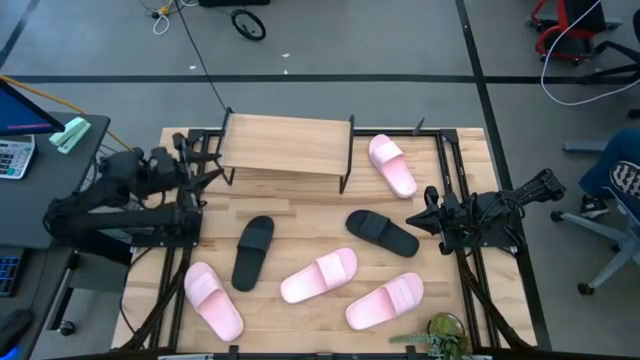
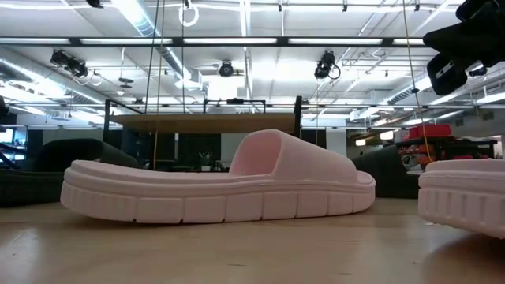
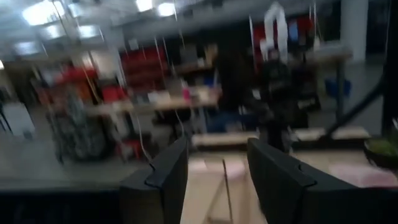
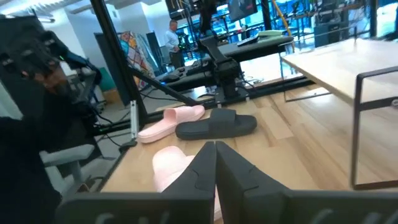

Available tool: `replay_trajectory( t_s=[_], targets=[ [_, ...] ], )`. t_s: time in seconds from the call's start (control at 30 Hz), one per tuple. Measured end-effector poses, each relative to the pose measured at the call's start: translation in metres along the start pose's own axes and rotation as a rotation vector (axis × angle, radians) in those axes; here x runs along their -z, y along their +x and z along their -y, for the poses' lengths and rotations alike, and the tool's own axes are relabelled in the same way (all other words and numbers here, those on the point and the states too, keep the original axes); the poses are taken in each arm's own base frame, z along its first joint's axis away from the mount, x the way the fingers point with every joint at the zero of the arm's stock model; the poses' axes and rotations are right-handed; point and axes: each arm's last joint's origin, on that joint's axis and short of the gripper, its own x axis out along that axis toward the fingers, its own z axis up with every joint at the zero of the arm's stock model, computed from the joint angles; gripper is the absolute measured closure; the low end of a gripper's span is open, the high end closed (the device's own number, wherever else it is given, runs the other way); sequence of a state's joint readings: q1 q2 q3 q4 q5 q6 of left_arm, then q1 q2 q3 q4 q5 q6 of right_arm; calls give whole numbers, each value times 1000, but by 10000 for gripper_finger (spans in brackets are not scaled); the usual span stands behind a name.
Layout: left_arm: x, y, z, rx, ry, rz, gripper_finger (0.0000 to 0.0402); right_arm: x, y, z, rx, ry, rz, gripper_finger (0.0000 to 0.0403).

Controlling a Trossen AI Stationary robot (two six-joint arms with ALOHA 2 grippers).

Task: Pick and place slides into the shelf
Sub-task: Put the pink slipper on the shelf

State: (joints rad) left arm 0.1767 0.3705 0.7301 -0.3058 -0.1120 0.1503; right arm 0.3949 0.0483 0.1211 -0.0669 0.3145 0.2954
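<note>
The shelf (image 1: 285,145) stands at the table's far side on thin black legs, with a light wooden top (image 4: 348,65). Six slides lie sole-down on the table: a pink one (image 1: 392,165) right of the shelf, a black one (image 1: 381,232) right of centre, a black one (image 1: 252,251) left of centre, and three pink ones (image 1: 319,275) (image 1: 384,302) (image 1: 213,300) along the near side. My left gripper (image 1: 210,178) hovers open at the shelf's left end (image 3: 217,168). My right gripper (image 1: 413,220) is shut (image 4: 216,155), beside the right black slide's end, touching nothing.
A small green plant (image 1: 440,335) sits at the near right corner. Black frame bars (image 1: 455,180) run along the table's sides. In the low view a pink slide (image 2: 221,189) fills the foreground, with the shelf (image 2: 209,122) behind it. Bare wood lies in front of the shelf.
</note>
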Motion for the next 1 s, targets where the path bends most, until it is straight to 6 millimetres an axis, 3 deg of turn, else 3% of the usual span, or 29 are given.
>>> replay_trajectory(
  t_s=[0.23,0.47,0.57,0.7,0.83,1.0],
  targets=[
    [-2,31,3,39,22,-240,230,-21,0,-5,14,-332,212,393],
    [15,68,10,58,36,-378,230,-46,0,-22,-276,-466,509,393],
    [22,79,13,66,42,-427,230,-48,6,-26,-280,-521,554,393],
    [26,93,15,66,42,-435,230,-51,24,-33,-252,-643,532,393],
    [26,106,16,60,38,-395,230,-69,50,-44,-226,-687,471,393],
    [29,115,18,60,38,-395,230,-88,90,-55,-217,-726,252,393]
  ],
)
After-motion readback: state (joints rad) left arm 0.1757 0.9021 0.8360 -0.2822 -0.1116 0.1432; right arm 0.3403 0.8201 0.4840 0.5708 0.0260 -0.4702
